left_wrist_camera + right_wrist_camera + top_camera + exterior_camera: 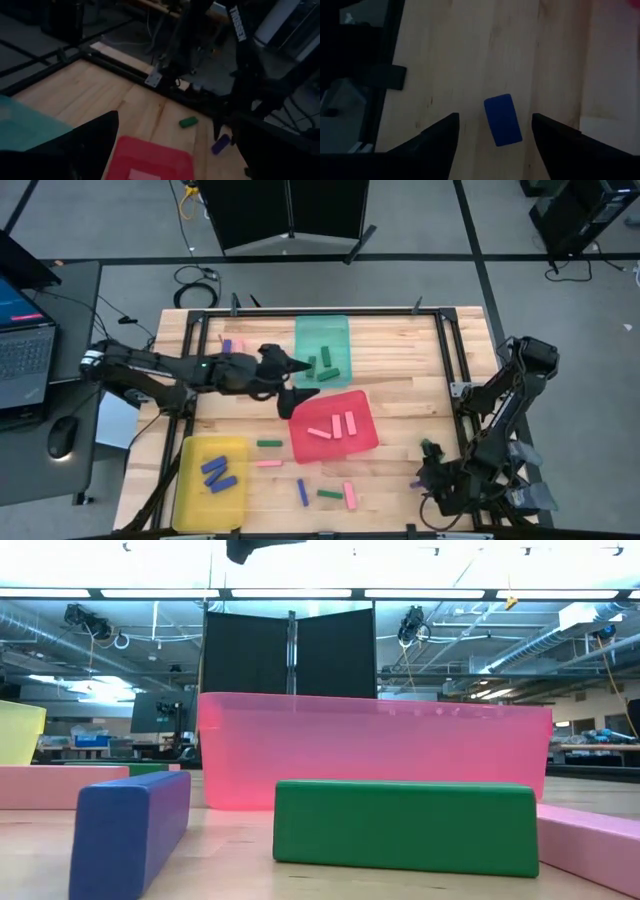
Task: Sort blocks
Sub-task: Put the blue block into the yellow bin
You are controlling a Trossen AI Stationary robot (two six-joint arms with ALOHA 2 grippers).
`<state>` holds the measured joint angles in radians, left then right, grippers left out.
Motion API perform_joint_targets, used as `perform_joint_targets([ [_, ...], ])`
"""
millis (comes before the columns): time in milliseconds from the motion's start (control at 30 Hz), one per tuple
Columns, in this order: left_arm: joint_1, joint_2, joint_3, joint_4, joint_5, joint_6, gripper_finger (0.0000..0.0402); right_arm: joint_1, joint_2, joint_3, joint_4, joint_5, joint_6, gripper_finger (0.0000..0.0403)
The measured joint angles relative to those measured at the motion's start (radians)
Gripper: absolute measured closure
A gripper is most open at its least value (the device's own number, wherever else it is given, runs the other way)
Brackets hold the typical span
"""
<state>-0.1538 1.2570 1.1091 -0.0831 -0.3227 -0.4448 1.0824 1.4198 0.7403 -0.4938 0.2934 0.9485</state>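
The blocks are small blue, green and pink bars. Green ones lie in the teal tray [322,348], pink ones in the red tray [333,425], and blue ones in the yellow tray [210,480]. Several loose blocks [302,492] lie flat on the table's near part. My right gripper [495,116] is open above a blue block [503,120] lying flat on the wood, one finger on either side and not touching it. A green block [188,121] lies close by. My left gripper [303,375] is open and empty, raised between the teal and red trays.
A black metal frame [447,350] borders the wooden table. More blocks [230,344] lie near the far left corner. In the low view a blue block [130,830] and a green block [405,825] lie in front of the red tray [370,750].
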Motion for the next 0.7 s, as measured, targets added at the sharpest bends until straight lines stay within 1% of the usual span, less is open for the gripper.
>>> perform_joint_targets([
  [100,-0.022,-0.013,0.000,0.000,-0.022,0.012,0.0011,0.000,0.019,0.000,0.007,-0.001,0.000,0.0166],
  [200,-0.038,-0.023,0.000,0.004,-0.025,0.015,0.0011,0.000,0.036,0.000,0.012,-0.002,0.000,0.0200],
  [500,-0.074,-0.031,0.000,0.015,-0.025,0.015,0.0011,-0.015,0.069,0.000,0.046,0.002,-0.016,0.0326],
  [533,-0.078,-0.034,0.000,0.013,-0.025,0.016,0.0011,-0.019,0.069,0.000,0.051,0.005,-0.024,0.0335],
  [700,-0.097,-0.041,0.001,0.019,-0.026,0.019,0.0011,-0.037,0.068,0.000,0.081,0.028,-0.064,0.0336],
])
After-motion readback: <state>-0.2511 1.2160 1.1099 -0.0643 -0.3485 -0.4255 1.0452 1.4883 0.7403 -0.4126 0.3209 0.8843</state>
